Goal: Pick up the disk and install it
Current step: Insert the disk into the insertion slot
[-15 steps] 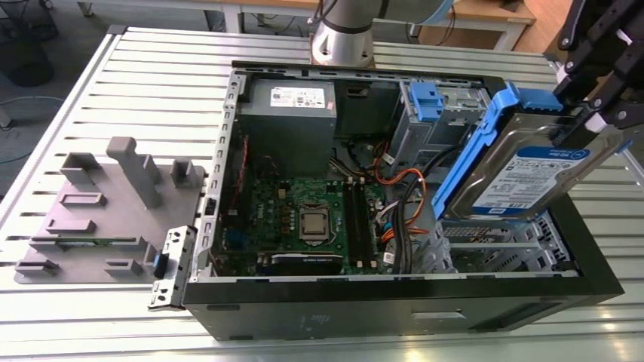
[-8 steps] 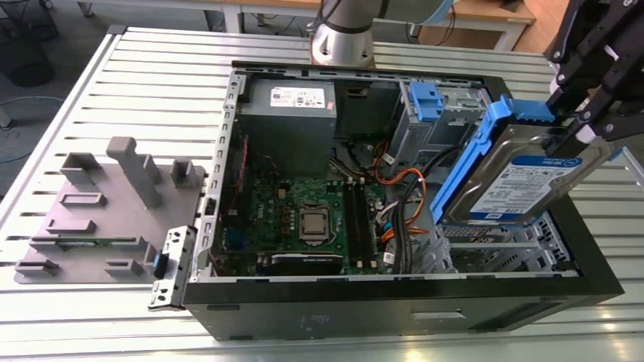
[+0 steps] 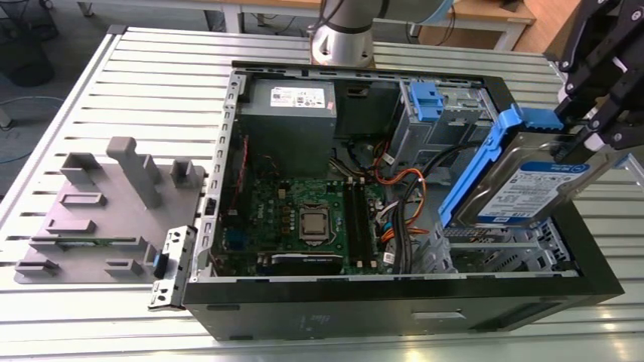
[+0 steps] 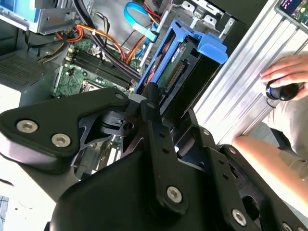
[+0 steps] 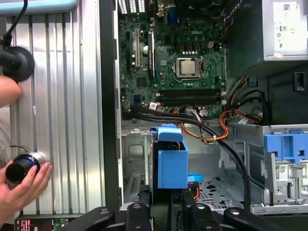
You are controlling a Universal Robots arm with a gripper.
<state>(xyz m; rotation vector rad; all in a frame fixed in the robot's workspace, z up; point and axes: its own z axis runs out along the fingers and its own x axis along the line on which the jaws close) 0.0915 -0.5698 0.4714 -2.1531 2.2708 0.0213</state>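
Exterior view: black claw pinching silver-grey metal disk w/ blue plastic side rails by its upper end; disk tilted above open black PC case, at the exterior view's right.

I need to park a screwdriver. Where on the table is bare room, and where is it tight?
Bare slats lie on the table past the grey fixture, at the exterior view's upper left beside the computer case, and along the strip nearest the camera. Crowded: inside the case, where cables run and the end effector holds the disk.
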